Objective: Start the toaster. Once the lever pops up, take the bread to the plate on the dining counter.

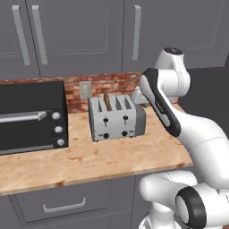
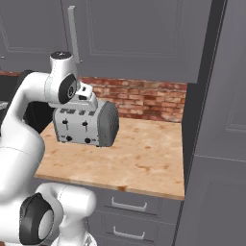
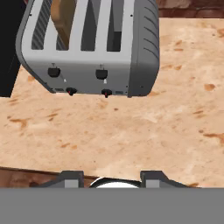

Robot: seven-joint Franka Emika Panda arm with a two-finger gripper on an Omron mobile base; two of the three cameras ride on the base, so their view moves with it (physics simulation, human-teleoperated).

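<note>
Toaster (image 3: pixel 87 48) ahead of my gripper (image 3: pixel 113 177), levers not yet pressed, bread (image 3: pixel 63 17) in a far-left slot. Fingers part-open, holding nothing. Everything remains: start it, wait, carry the slice to the plate.

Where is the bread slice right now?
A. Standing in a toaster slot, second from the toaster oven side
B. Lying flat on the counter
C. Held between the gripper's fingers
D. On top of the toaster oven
A: the bread stands upright in a slot of the toaster, its top poking above the slots.
</note>
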